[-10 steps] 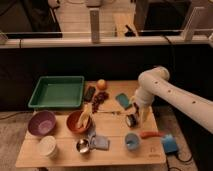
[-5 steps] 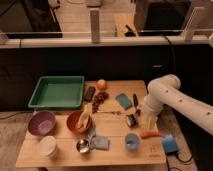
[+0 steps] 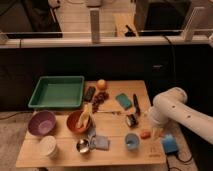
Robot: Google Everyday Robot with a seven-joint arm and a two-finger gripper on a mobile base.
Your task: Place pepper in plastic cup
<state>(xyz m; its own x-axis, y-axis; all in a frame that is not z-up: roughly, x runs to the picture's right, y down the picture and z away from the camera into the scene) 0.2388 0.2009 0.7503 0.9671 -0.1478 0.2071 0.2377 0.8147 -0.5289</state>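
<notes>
The pepper (image 3: 145, 134) is a long red piece lying on the wooden table (image 3: 115, 127) near its right edge. The light-blue plastic cup (image 3: 132, 141) stands upright just to the left of and in front of it, apart from it. My gripper (image 3: 156, 131) hangs from the white arm (image 3: 172, 110) at the table's right edge, right above the pepper's middle. The pepper still looks to be resting on the table.
A blue block (image 3: 169, 144) sits right of the gripper. Also on the table are a green tray (image 3: 56, 92), round orange fruit (image 3: 101, 84), purple bowl (image 3: 42, 123), orange bowl (image 3: 78, 121), white ribbed cup (image 3: 48, 146), metal cup (image 3: 83, 146), blue cloth (image 3: 100, 142) and teal item (image 3: 123, 100).
The arm has swung to the right and lowered, bringing the gripper down over the pepper at the right edge. The pepper and cup have not moved.
</notes>
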